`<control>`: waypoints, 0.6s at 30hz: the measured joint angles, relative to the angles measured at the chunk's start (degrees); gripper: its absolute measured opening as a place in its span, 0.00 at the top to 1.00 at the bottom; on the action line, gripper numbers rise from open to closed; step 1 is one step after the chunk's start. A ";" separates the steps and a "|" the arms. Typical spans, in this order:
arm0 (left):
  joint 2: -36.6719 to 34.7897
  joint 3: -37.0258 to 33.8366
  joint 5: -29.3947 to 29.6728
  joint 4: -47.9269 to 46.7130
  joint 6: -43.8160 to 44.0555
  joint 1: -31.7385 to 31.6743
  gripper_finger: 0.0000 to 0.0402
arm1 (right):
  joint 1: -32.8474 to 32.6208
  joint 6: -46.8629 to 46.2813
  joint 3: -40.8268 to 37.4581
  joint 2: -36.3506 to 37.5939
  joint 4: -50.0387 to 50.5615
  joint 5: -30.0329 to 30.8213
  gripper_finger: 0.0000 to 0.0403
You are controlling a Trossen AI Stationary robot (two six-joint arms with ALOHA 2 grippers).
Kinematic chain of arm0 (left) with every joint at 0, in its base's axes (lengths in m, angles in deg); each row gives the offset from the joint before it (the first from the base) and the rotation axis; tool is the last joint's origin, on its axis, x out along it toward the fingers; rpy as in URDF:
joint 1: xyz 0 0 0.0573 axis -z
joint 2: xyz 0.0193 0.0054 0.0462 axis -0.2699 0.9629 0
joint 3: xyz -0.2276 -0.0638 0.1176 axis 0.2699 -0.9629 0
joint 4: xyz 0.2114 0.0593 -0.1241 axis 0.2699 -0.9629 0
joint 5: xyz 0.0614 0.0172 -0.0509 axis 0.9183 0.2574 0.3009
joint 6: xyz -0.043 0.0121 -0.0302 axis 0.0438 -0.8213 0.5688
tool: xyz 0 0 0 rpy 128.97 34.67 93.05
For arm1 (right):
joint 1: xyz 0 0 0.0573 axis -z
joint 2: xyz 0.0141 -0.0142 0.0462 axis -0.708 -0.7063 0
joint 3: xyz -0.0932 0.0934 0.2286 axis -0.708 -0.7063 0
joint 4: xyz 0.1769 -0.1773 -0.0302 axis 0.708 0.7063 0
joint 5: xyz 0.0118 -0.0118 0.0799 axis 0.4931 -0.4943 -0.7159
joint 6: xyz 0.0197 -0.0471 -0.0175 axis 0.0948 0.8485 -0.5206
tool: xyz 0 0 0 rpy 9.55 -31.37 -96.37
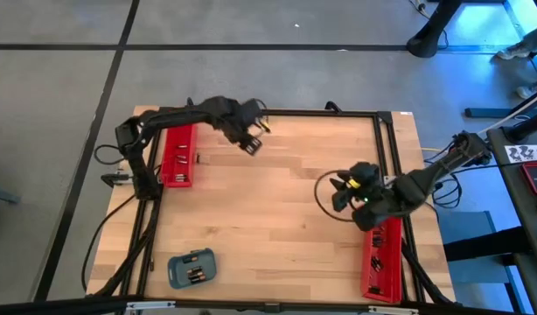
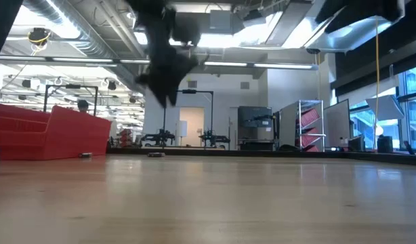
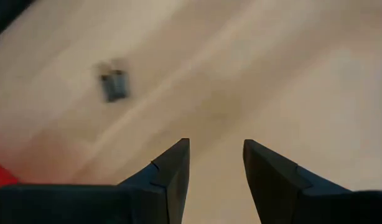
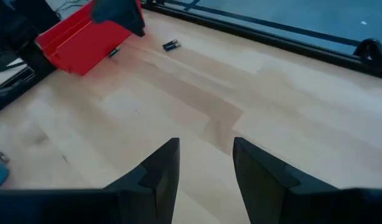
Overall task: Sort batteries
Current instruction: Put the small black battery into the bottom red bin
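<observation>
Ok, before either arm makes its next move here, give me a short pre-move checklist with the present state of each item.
1. Left gripper empty, fingers apart: ok, nothing shows between them in its wrist view.
2. Right gripper empty, fingers apart: ok, only bare table shows in the gap.
3. A loose battery lies on the wood beside the left red tray within view: ok.
4. Left gripper lined up over that battery: not ok, it hangs to one side of it.
5. Batteries present in the blue-grey tray: ok, some cells show inside.
6. Contents of the right red tray: some batteries show inside.
</observation>
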 joint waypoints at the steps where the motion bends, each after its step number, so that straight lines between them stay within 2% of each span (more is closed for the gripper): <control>1: 0.01 -1.53 -0.01 1.45 -0.32 -2.43 0.65 | 1.11 2.11 0.00 0.00 -1.10 -0.64 0.62; 5: 0.02 -8.24 0.06 8.24 -2.57 -11.21 0.65 | 4.03 9.09 -0.02 0.00 -5.04 -3.57 0.62; 8: 0.06 -13.64 0.22 15.60 -2.91 -15.51 0.65 | 5.26 12.28 -0.02 0.00 -7.16 -5.20 0.62; 12: 0.08 -19.34 -0.20 23.75 -3.58 -17.17 0.65 | 5.84 13.72 -0.02 0.00 -8.61 -5.38 0.62; 18: 0.08 -23.60 -0.26 31.92 -3.08 -16.89 0.65 | 5.80 13.71 -0.02 0.00 -8.85 -5.40 0.62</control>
